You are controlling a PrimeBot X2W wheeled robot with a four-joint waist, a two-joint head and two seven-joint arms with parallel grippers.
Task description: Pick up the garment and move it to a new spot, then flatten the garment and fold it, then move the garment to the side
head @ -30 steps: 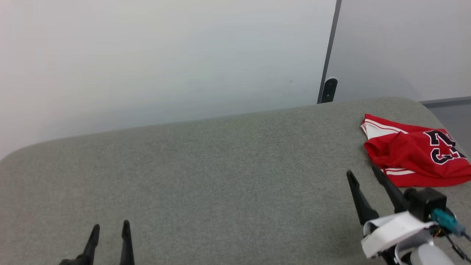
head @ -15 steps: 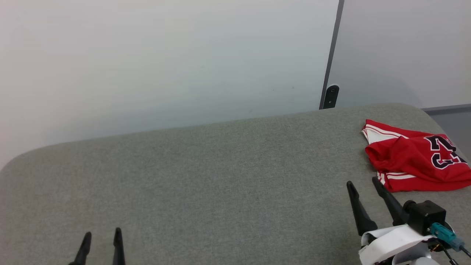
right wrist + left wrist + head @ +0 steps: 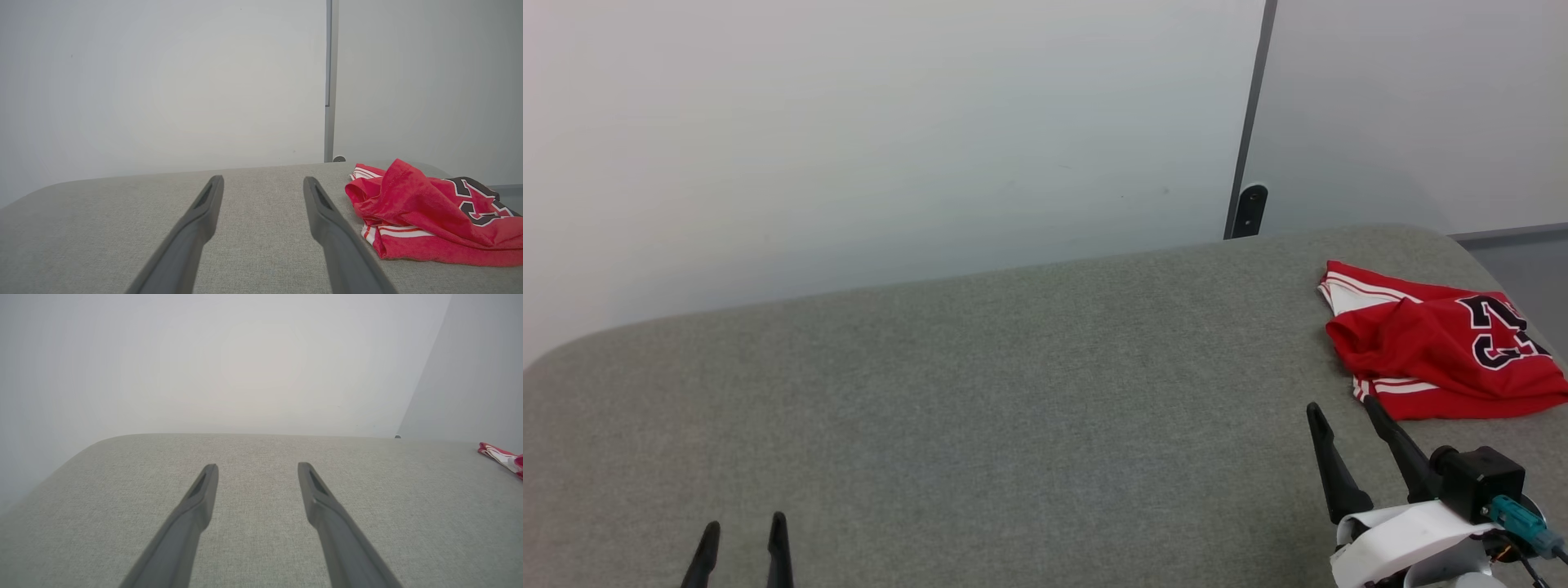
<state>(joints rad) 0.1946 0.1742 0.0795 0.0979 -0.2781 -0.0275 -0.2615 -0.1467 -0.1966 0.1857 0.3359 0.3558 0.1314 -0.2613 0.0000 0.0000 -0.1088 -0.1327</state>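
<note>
Garment [image 3: 1437,359], red, lies crumpled at the far right of the grey fabric surface [image 3: 1013,392], its black print partly folded under, possibly numerals. Right gripper [image 3: 1341,406] hovers just beside its near hem, jaws wide and empty. Left gripper [image 3: 744,524], well apart at the near left, is likewise spread, holding nothing.

grey fabric table [image 3: 980,392], white wall [image 3: 849,122]
</note>
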